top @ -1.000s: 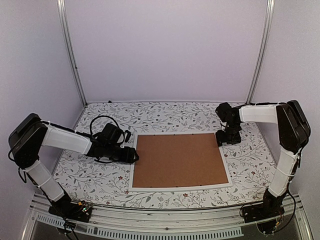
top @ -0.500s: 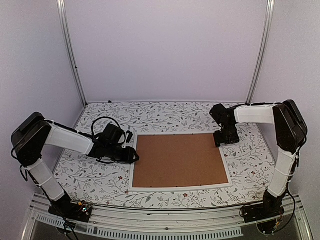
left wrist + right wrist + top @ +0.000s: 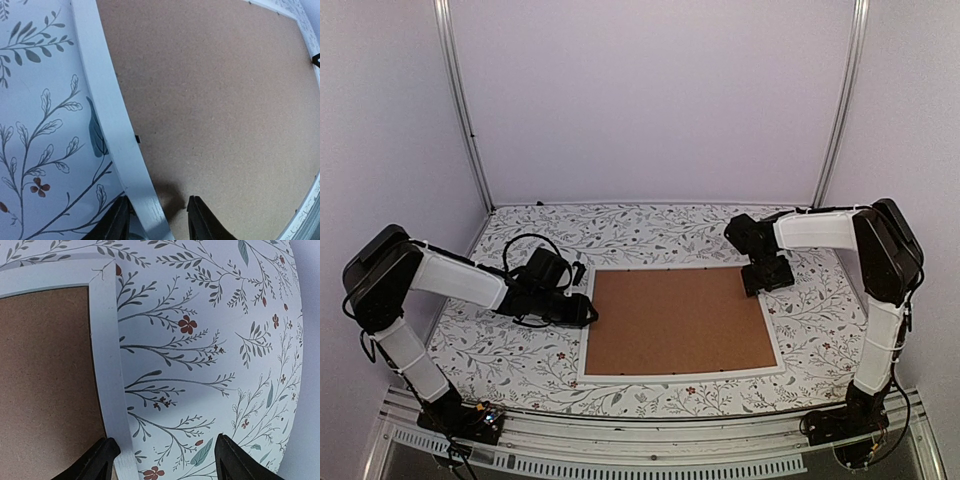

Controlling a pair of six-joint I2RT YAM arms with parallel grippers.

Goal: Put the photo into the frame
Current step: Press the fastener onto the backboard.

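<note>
The white frame lies flat mid-table with the plain brown backing board filling it. The photo is hidden. My left gripper is open at the frame's left rail, near its middle. In the left wrist view its jaws straddle the white rail, one finger over the cloth and one over the board. My right gripper is open at the frame's far right corner. In the right wrist view its left finger is by the right rail and the other is over the cloth.
A floral tablecloth covers the table. White walls and two metal posts enclose it closely on three sides. A black cable loop lies behind the left wrist. Small black clips sit at the board's edge.
My right gripper has moved left and slightly forward onto the frame's far right corner. The left gripper has stayed at the left rail. The frame has not moved.
</note>
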